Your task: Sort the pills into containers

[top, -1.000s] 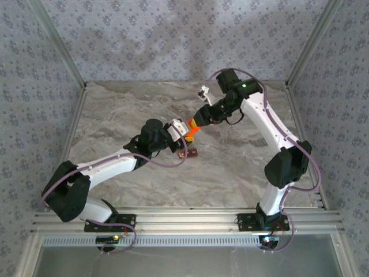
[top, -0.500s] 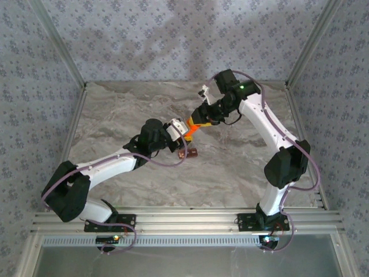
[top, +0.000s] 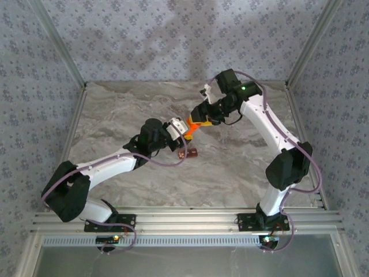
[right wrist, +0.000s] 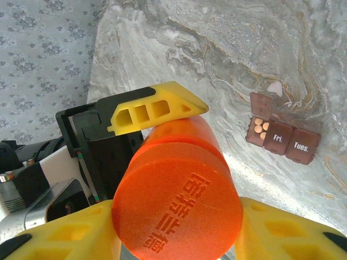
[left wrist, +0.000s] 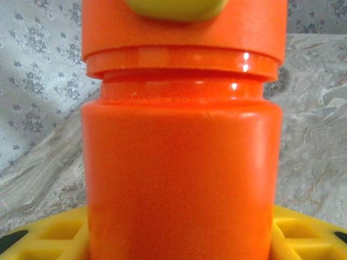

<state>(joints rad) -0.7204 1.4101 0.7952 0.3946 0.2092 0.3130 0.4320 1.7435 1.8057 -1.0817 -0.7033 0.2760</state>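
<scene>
An orange pill bottle (top: 193, 128) is held off the table between both arms, tilted. My left gripper (top: 183, 130) is shut on its body (left wrist: 181, 179), with yellow fingers (left wrist: 303, 235) at each side. My right gripper (top: 200, 117) is at the other end, its yellow fingers (right wrist: 282, 233) lying against both sides of the orange cap (right wrist: 176, 203). The cap is seated on the bottle. The containers (top: 189, 153), a reddish-brown strip of cells (right wrist: 283, 135), lie on the marble just in front of the bottle. One cell's lid is up, with round tan pills (right wrist: 258, 127) inside.
The left gripper's black body (right wrist: 97, 146) and one of its yellow fingers (right wrist: 154, 107) sit close by the right gripper. Patterned walls (top: 173, 40) and metal posts enclose the marble table (top: 127, 109). A metal rail (top: 184, 219) runs along the near edge.
The right wrist has turned a little at the bottle's cap end. The left arm, the bottle and the strip of cells have stayed in place.
</scene>
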